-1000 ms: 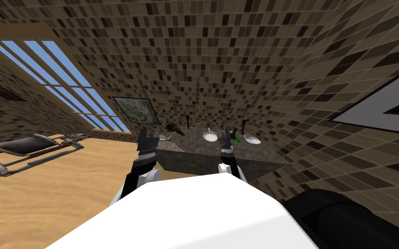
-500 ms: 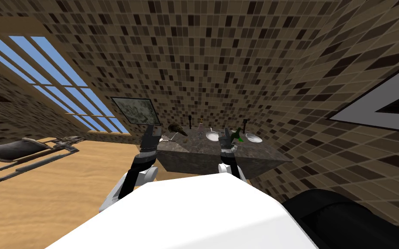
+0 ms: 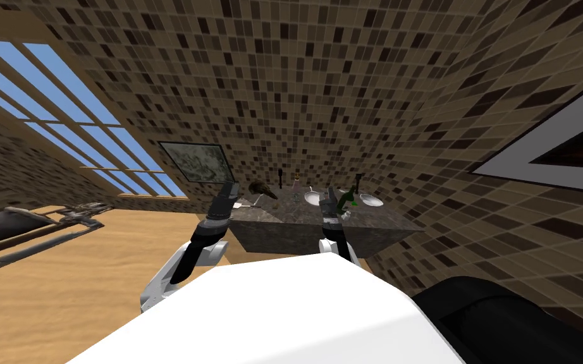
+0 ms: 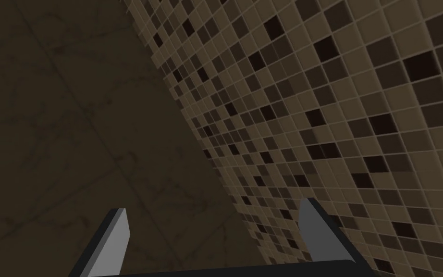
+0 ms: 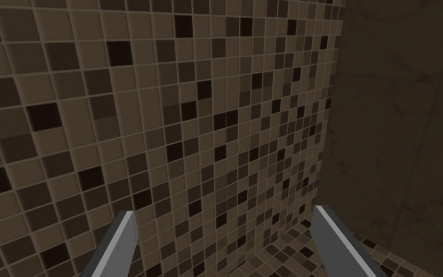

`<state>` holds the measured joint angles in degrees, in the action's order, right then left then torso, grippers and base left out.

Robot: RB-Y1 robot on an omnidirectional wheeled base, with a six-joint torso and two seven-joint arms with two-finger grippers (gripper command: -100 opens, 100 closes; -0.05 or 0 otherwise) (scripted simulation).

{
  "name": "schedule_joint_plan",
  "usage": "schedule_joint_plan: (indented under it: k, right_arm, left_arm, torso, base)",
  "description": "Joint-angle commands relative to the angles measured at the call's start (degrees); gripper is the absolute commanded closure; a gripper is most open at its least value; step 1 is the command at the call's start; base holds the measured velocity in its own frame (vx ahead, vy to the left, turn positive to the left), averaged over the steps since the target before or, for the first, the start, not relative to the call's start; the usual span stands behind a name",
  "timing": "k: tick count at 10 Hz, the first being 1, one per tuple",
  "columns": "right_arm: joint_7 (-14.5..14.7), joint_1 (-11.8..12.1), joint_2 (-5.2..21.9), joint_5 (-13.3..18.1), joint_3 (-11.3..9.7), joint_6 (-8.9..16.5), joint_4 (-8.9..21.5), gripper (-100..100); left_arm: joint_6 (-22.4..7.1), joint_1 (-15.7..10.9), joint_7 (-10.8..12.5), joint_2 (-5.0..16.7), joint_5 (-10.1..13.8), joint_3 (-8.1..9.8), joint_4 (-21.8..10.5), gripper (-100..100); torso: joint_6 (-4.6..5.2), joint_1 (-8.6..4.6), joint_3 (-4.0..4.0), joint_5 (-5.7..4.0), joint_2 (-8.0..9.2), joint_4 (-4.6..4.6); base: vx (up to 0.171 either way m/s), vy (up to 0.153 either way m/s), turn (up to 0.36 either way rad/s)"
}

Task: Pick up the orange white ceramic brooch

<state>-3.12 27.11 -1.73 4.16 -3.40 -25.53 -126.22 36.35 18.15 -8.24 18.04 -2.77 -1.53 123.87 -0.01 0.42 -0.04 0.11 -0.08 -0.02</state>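
Observation:
A dark stone table stands against the tiled wall ahead of me. Towards its back sits a small pale, orange-tinged thing, too small to tell if it is the brooch. My left gripper is raised at the table's left corner, and its fingers stand open with nothing between them. My right gripper hovers over the table's front edge, near a green bottle. Its fingers are also apart and hold nothing.
The table also carries two pale plates, a dark brown lump and two black candlesticks. A lounger stands on the sandy floor to the left. A dark rounded object lies close on my right.
The whole head view has shifted slightly, so I have moved. My left arm has stretched forward and up, bringing its gripper to the table's left corner. The right gripper has hardly moved.

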Motion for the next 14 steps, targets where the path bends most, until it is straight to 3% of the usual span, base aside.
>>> schedule_joint_plan:
  k: [1, 2, 3, 4, 5, 6, 7, 8, 9, 10, 11, 12, 13, 14]
  right_arm:
    - [0.0, 0.0, 0.0, 0.0, 0.0, 0.0, 0.0, 0]
    - [0.0, 0.0, 0.0, 0.0, 0.0, 0.0, 0.0, 0]
    - [0.0, 0.0, 0.0, 0.0, 0.0, 0.0, 0.0, 0]
    - [0.0, 0.0, 0.0, 0.0, 0.0, 0.0, 0.0, 0]
    - [0.0, 0.0, 0.0, 0.0, 0.0, 0.0, 0.0, 0]
    - [0.0, 0.0, 0.0, 0.0, 0.0, 0.0, 0.0, 0]
    - [0.0, 0.0, 0.0, 0.0, 0.0, 0.0, 0.0, 0]
    - [0.0, -0.01, 0.0, 0.0, 0.0, 0.0, 0.0, 0]
    - [0.0, 0.0, 0.0, 0.0, 0.0, 0.0, 0.0, 0]
    - [0.0, 0.0, 0.0, 0.0, 0.0, 0.0, 0.0, 0]
    - [0.0, 0.0, 0.0, 0.0, 0.0, 0.0, 0.0, 0]
    - [0.0, 0.0, 0.0, 0.0, 0.0, 0.0, 0.0, 0]
    - [0.0, 0.0, 0.0, 0.0, 0.0, 0.0, 0.0, 0]
    - [0.0, -0.01, 0.0, 0.0, 0.0, 0.0, 0.0, 0]
  left_arm:
    - [1.05, -1.79, -1.05, 2.86, -2.15, -0.11, -0.85, -100]
    - [1.05, -1.79, -1.05, 3.48, -2.15, -0.11, -0.85, -100]
    - [2.01, -3.31, -2.07, 5.78, -4.26, -0.39, -1.58, -100]
    - [2.01, -3.31, -2.07, 6.45, -4.26, -0.39, -1.58, -100]
    - [3.0, -4.84, -3.17, 8.67, -6.53, -0.76, -2.39, -100]
    - [3.0, -4.84, -3.17, 9.52, -6.53, -0.76, -2.39, -100]
    - [4.0, -6.38, -4.32, 11.7, -8.95, -1.22, -3.27, -100]
    - [4.0, -6.38, -4.32, 12.65, -8.95, -1.22, -3.27, -100]
    - [5.01, -7.91, -5.54, 14.75, -11.47, -1.8, -4.24, -100]
    - [5.01, -7.91, -5.54, 15.84, -11.51, -1.8, -4.24, -100]
    - [6.02, -9.42, -6.8, 17.86, -14.02, -2.48, -5.29, -100]
    - [6.02, -9.42, -6.8, 19.07, -14.2, -2.48, -5.29, -100]
    - [7.02, -10.9, -8.1, 21.04, -16.61, -3.28, -6.42, -100]
    - [7.02, -10.9, -8.1, 22.31, -17.02, -3.28, -6.42, -100]
  torso:
    - [0.0, 0.0, 0.0, 0.0, 0.0, 0.0]
    - [0.01, 0.03, -0.02, 0.0, -0.04, -0.01]
    - [0.0, -0.04, -0.01, -0.01, -0.02, -0.01]
    - [0.01, 0.05, -0.01, 0.0, -0.01, 0.0]
    - [-0.01, 0.04, 0.0, 0.01, 0.0, 0.0]
    - [0.02, 0.15, -0.03, 0.02, -0.05, -0.01]
    - [-0.01, 0.04, -0.01, 0.02, 0.0, -0.01]
    - [0.01, 0.06, 0.04, 0.01, 0.07, 0.01]
    - [-0.01, -0.01, 0.03, 0.0, 0.05, 0.01]
    - [0.02, 0.04, -0.03, 0.0, -0.05, -0.01]
    - [-0.02, -0.03, -0.02, 0.0, -0.03, -0.01]
    - [0.02, -0.04, -0.02, -0.01, -0.03, -0.01]
    - [-0.02, -0.11, -0.01, -0.02, -0.01, -0.01]
    - [0.02, -0.07, 0.01, -0.02, 0.02, 0.0]
  base:
    - [0.022, 0.115, -0.098]
    - [0.01, 0.1, -0.059]
    - [0.006, 0.124, -0.113]
    - [0.005, 0.124, -0.07]
    - [0.018, 0.154, -0.142]
    - [0.001, 0.119, -0.086]
    - [-0.025, 0.127, -0.134]
    - [-0.012, 0.11, -0.09]
    - [0.018, 0.125, -0.178]
    - [0.003, 0.107, -0.094]
    - [-0.001, 0.102, -0.198]
    - [-0.007, 0.085, -0.091]
    - [-0.019, 0.101, -0.181]
    - [-0.014, 0.097, -0.113]
